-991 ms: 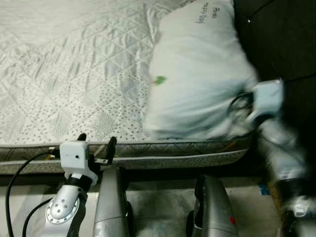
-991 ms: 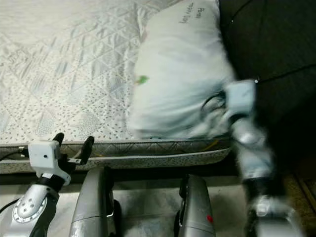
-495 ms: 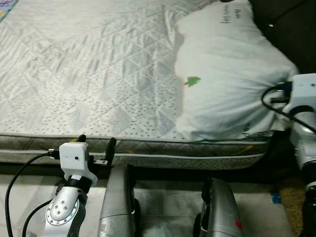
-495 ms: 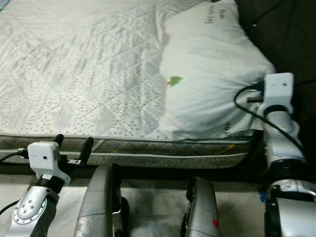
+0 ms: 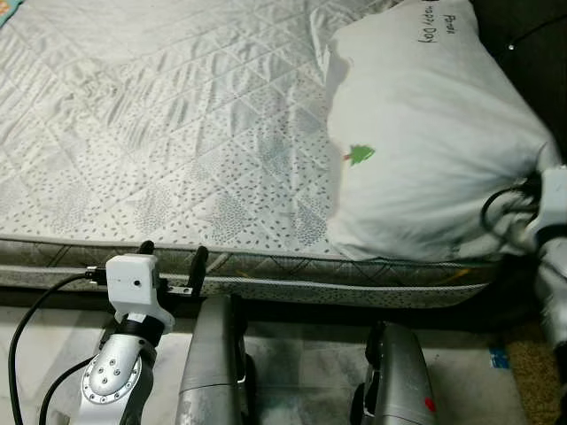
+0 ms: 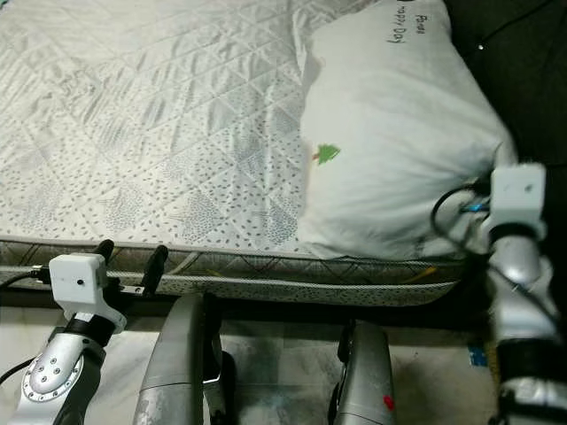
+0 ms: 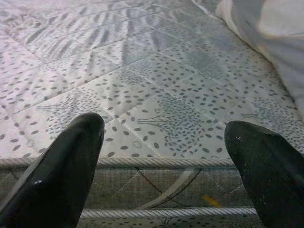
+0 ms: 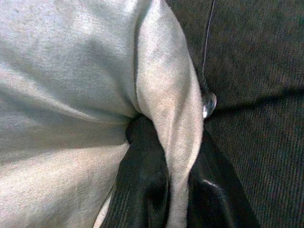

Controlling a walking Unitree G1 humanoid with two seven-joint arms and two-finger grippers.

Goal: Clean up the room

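- At the bed's right side, near the dark upholstered headboard [image 6: 514, 80]: white pillow [image 5: 425, 133] lies on the quilted mattress [image 5: 177, 133], its near end reaching the mattress's front edge.
- Right pincer [image 8: 166, 190] is clamped on a fold of pillowcase fabric at the pillow's near-right corner; wrist view shows cloth pinched between both black fingers [image 8: 142, 185], w/ a headboard button [image 8: 209, 103] just beside.
- Left pincer [image 7: 166, 166] hangs low in front of the mattress edge, fingers spread apart, holding nothing, well apart from the pillow.
- Step in hand, prob.: dragging/positioning the pillow by its corner to tidy the bed.
- To do it well (judgement): grip is on thin fabric only, so pull slow & steady; a jerk could slip the fold out or just stretch the case w/o moving the filling. Keep the pull low, along the mattress, not upward. Watch the right arm's cable [image 6: 452, 212] near the corner – snag risk.
- Bringing the left pincer to the pillow's other near corner would stop it swivelling.
- Orientation: pillow's long axis runs near-to-far, tilted a bit to the right at the far end; printed text [image 5: 438, 22] sits at the far end, small green tree motif [image 5: 359, 155] on the side facing the open mattress.
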